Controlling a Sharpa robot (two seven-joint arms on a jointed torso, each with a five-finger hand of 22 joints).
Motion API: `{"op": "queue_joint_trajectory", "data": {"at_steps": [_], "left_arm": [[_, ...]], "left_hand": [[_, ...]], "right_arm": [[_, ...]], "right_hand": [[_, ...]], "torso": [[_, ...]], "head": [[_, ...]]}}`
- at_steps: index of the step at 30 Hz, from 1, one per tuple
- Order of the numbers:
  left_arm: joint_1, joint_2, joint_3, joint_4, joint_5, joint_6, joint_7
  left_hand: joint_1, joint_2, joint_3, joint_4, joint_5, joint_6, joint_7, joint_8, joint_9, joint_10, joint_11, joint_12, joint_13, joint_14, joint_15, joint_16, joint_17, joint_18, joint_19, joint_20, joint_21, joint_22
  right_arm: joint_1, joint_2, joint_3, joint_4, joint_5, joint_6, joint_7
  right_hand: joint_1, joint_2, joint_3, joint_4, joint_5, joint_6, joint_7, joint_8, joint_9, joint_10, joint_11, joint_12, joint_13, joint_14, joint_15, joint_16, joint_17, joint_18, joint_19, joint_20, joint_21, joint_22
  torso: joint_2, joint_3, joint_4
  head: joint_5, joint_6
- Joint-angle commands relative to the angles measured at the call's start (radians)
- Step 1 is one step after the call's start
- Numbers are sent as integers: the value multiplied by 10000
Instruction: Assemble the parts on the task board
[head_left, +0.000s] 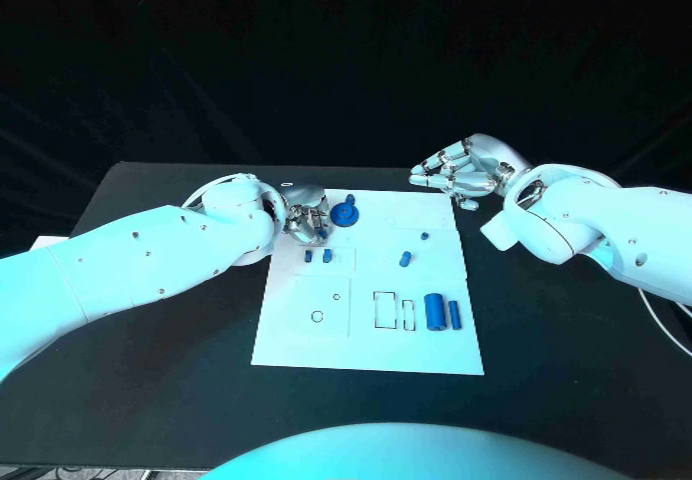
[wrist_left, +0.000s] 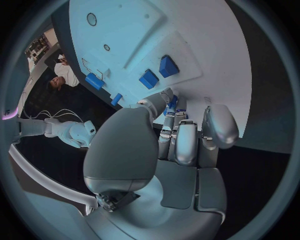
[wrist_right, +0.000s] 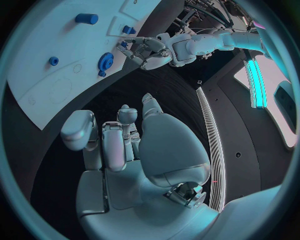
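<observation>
Cyan-tinted light over a dim scene, black surround, bright task board (head_left: 368, 330), glints on silver fingers (wrist_left: 187, 145), glowing strip (wrist_right: 253, 80), fisheye-curved edges in wrist views

Black table (head_left: 159, 400) under the board.

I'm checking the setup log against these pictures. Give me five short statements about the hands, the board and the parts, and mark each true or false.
1. The task board lies on a black table. True.
2. The right hand holds the blue gear. False: it holds nothing, off the board's far right corner.
3. The left hand is at the board's left edge, beside the gear. True.
4. Two long blue bars lie side by side. True.
5. The bars are stacked crosswise. False: they lie parallel.
</observation>
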Motion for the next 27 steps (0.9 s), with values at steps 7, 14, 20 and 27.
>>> {"op": "queue_joint_trajectory", "data": {"at_steps": [7,14,20,27], "left_arm": [[-7,-11,3,59,-69,179,3],[-13,-27,3,68,-96,96,16],[-14,-96,4,63,-76,-148,0],[-14,-357,10,82,219,-1145,177]], "left_hand": [[-128,-66,-39,43,-40,-54,17,-80,-8,-179,38,-163,-15,169,100,-57,-83,-65,-51,98,-128,-53],[-139,-98,-41,39,-36,-126,28,-139,-22,-254,55,-216,-20,164,116,-57,-97,-55,-67,118,-173,-74],[-145,-249,-149,0,-37,-1222,32,-238,-71,-881,137,-385,-59,127,179,-98,-239,78,-245,189,-856,-491],[174,-139,-777,-32,-5,-1800,167,-198,-38,-2201,339,-312,-53,-27,322,-400,-843,297,-530,320,-2196,-1364]], "right_arm": [[-8,8,1,-15,-27,101,88],[-15,24,1,-51,-27,111,71],[-26,43,0,-199,-557,268,-257],[-51,51,0,-521,-3817,1071,-921]], "right_hand": [[22,47,-79,6,33,-35,-61,46,-13,-31,-32,17,-8,496,-14,-36,-13,81,-40,-36,-67,-9],[22,47,-79,6,33,-35,-61,46,-13,-31,-32,17,-8,496,-14,-36,-13,81,-40,-36,-67,-9],[254,145,-155,-23,-9,-205,8,-12,-30,-1409,46,-2111,-1856,204,53,-745,-824,214,-401,15,-555,-799],[1859,234,538,-648,-495,-209,203,-20,-29,-2474,278,-5502,-4656,144,171,-1489,-1628,176,-191,86,-456,-630]], "torso": [[-3,-2,0],[3,1,3],[-7,-4,6],[-48,-13,-6]], "head": [[2,-14],[-7,-15],[-5,-3],[-35,55]]}}
